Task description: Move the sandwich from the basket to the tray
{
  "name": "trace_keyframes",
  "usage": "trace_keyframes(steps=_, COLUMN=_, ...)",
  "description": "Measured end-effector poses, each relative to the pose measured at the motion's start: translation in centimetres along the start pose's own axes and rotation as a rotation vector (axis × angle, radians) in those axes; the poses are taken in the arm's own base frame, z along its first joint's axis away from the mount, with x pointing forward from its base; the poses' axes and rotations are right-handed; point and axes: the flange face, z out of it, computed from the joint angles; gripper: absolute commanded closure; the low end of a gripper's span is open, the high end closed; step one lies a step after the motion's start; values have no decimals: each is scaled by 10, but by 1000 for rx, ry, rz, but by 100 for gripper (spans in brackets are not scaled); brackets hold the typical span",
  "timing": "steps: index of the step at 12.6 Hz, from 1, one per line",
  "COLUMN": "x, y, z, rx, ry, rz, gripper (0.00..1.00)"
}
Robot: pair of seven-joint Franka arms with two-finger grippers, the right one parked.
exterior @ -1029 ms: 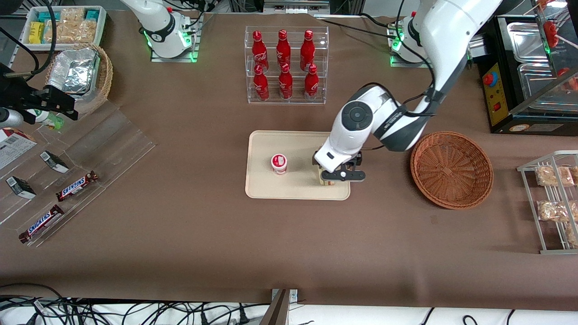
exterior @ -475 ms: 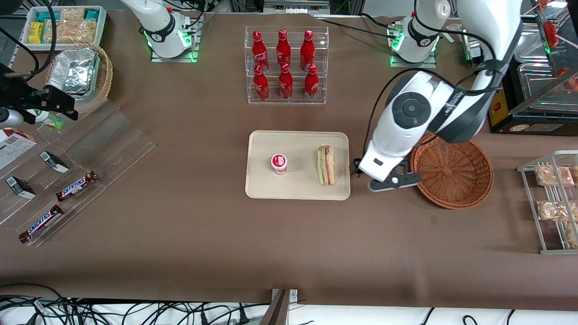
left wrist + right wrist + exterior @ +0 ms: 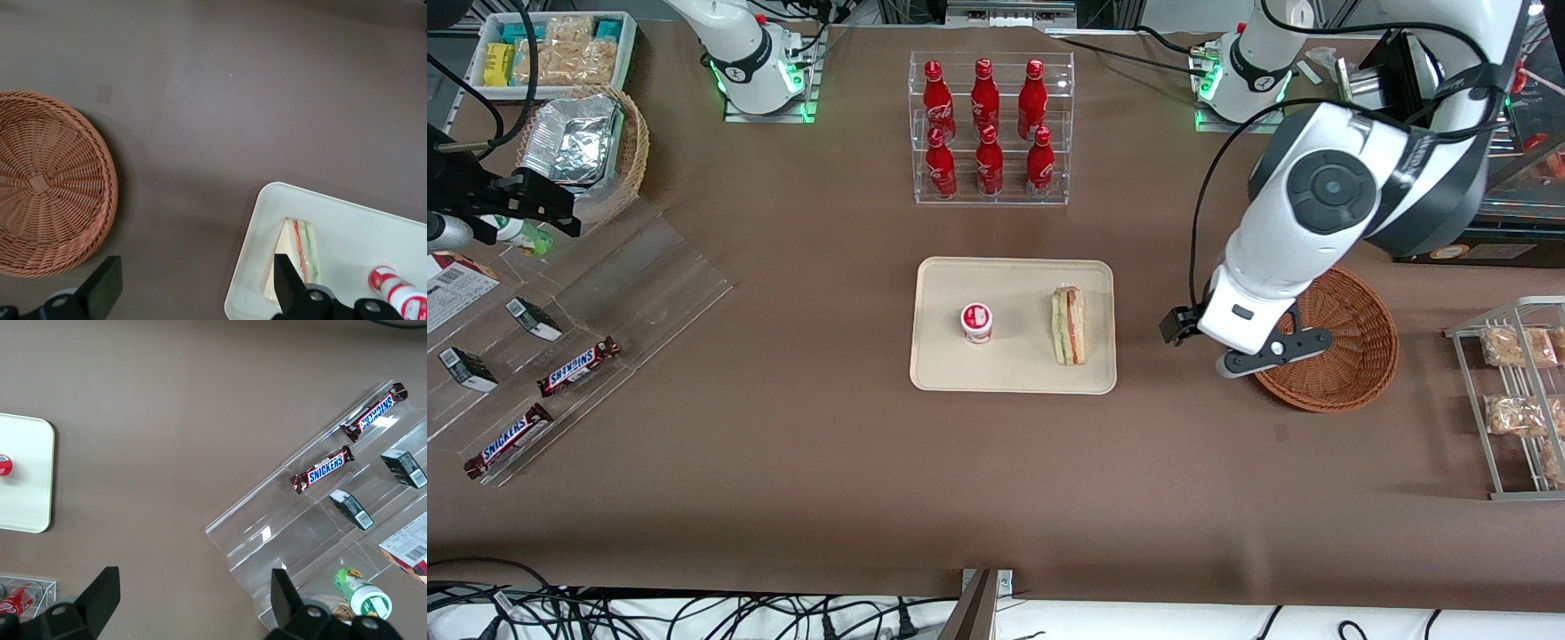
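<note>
The sandwich [image 3: 1069,324], a white-bread wedge with green and red layers, lies on the cream tray [image 3: 1014,284] at its edge nearest the basket. In the left wrist view the sandwich [image 3: 300,250] rests on the tray [image 3: 360,230] with nothing holding it. The reddish-brown wicker basket [image 3: 1343,338] holds nothing, as the left wrist view of the basket [image 3: 47,187] confirms. My left gripper [image 3: 1232,336] hangs high over the table between tray and basket, partly over the basket's rim. The gripper [image 3: 195,288] is open and holds nothing.
A small red-and-white cup [image 3: 976,322] stands on the tray beside the sandwich. A clear rack of red bottles [image 3: 991,129] stands farther from the front camera. A wire rack with bagged snacks [image 3: 1516,400] is at the working arm's end. A clear stand with Snickers bars [image 3: 578,364] lies toward the parked arm's end.
The gripper let go of the sandwich on the tray, then rose and swung away toward the basket. The sandwich stays where it was set down.
</note>
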Motion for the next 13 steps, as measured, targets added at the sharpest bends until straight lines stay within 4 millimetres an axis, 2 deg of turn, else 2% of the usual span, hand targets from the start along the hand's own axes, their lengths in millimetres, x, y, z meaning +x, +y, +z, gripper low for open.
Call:
trace_keyframes(steps=4, x=18, y=-33, z=-17, rx=-22, ry=-39, rz=18, gripper=0)
trace_keyframes(steps=8, x=14, y=-67, z=-54, rx=-39, ry=-69, rz=85, gripper=0)
trace_keyframes(steps=11, x=6, y=-116, z=-96, rx=-30, ry=-70, rz=154, gripper=0)
trace_keyframes(steps=13, x=2, y=-152, z=-117, rx=-15, ry=-65, rz=191, gripper=0)
